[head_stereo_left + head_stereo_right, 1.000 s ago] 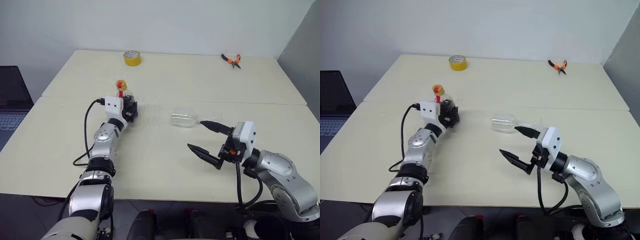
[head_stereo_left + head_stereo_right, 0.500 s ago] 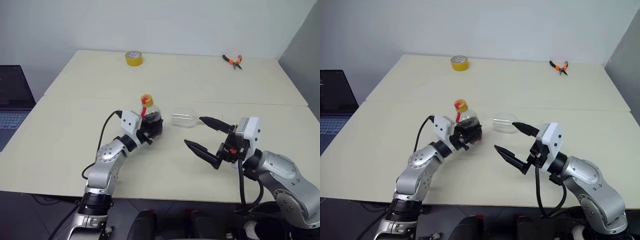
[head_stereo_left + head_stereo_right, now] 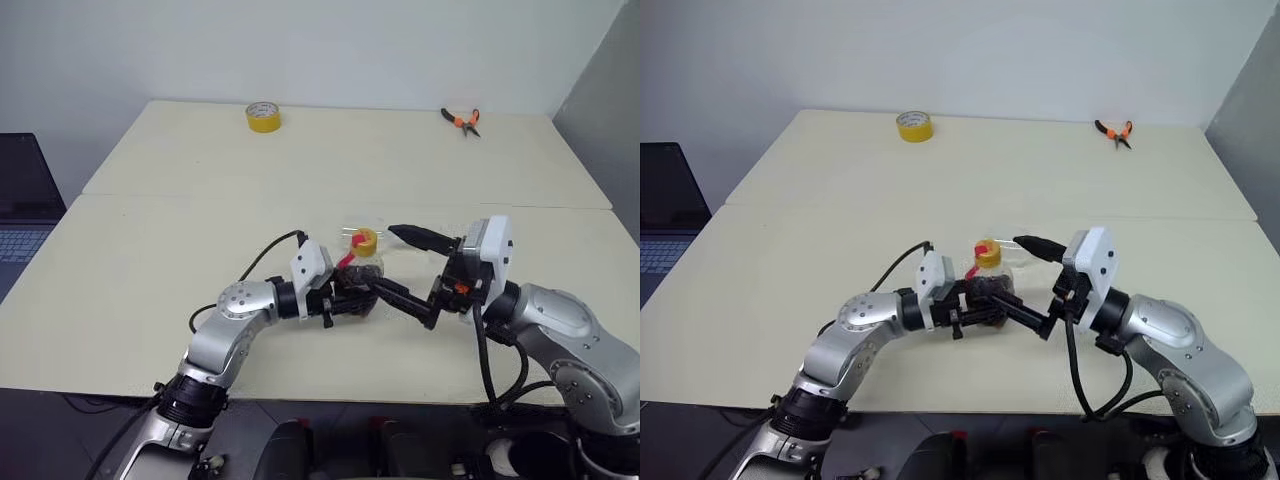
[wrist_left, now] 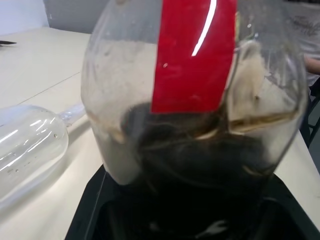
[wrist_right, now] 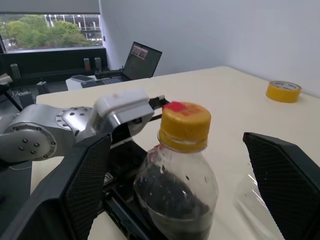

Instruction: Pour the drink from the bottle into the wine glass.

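The bottle (image 3: 360, 268) is a small clear one with a yellow cap (image 5: 184, 125) and a red label strip (image 4: 192, 55). It stands upright just above the table, and the dark drink (image 5: 172, 197) fills its lower body. My left gripper (image 3: 345, 298) points to the right and is shut on the bottle's base. My right gripper (image 3: 384, 258) is open, with one finger at the back and one at the front, and the bottle sits between them untouched. The wine glass (image 4: 30, 142) lies on its side on the table just behind the bottle.
A yellow tape roll (image 3: 262, 116) sits at the far left of the table (image 3: 150, 250) and orange-handled pliers (image 3: 461, 119) at the far right. A laptop (image 3: 25, 200) stands off the table's left edge. A seam runs across the tabletop.
My left arm has carried the bottle to the right and nearer, from the table's left side to between the right gripper's open fingers. The right gripper has risen a little.
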